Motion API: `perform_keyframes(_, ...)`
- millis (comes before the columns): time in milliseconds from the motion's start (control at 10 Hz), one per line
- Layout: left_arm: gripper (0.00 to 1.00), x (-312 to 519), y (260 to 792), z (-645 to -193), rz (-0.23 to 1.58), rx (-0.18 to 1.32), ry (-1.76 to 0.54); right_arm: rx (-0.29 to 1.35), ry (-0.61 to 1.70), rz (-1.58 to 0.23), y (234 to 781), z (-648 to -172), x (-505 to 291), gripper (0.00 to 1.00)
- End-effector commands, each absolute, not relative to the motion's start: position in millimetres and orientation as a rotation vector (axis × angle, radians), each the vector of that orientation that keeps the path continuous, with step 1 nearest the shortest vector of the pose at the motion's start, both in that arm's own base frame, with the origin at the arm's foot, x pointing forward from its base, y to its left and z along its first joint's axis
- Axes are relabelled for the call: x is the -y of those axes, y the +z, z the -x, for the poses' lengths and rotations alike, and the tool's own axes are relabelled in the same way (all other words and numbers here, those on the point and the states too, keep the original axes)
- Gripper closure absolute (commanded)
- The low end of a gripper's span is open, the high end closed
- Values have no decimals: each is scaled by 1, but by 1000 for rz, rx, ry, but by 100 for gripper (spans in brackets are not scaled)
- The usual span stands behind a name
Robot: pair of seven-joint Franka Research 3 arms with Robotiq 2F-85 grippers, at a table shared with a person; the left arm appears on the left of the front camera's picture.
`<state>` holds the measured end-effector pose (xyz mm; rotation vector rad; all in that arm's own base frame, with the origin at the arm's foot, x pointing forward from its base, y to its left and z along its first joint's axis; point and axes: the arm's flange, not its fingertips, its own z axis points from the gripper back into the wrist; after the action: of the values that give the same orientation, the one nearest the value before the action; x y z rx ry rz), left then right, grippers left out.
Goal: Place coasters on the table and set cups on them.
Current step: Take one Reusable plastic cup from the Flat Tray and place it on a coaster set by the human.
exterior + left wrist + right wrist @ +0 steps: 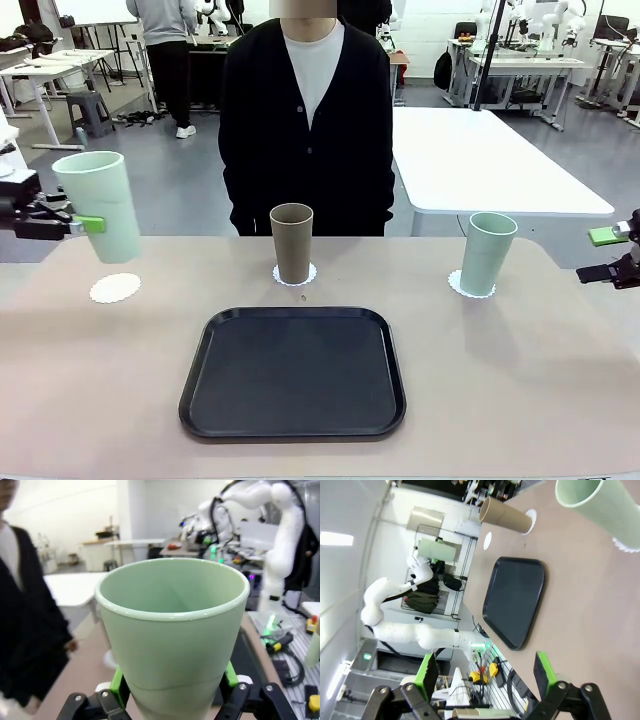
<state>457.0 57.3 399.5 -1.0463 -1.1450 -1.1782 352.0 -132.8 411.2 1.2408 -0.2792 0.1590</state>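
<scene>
While the left gripper (172, 692) clamps its fingers on a matte mint cup (100, 205) above the bare scalloped coaster (115, 288) near the worktop's (500, 400) left edge, the right gripper (485, 675) idles at right, fingers apart.

At the front view's left edge, your left gripper (88, 224) is cut off; only one green pad shows against the mint cup (100, 205). At the right edge, the right gripper (622, 252) is likewise clipped. In the left wrist view, that cup's (172, 635) base runs below the bottom edge. In the right wrist view's upper right, the other mint cup (597, 507) is cropped, and so is its coaster (626, 545).
</scene>
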Motion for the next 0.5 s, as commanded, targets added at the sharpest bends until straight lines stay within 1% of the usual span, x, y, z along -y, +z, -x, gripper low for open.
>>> perform_keyframes(0, 15, -90, 405, -476, 1008, 1204, -1162, 298, 167, -1261, 411, -353, 132, 0)
perform_keyframes(200, 15, -125, 399, -493, 915, 1223, -1129, 298, 167, -1261, 411, -353, 132, 0)
perform_keyframes(400, 15, -139, 396, -496, 891, 1238, -1094, 298, 167, -1261, 411, -353, 132, 0)
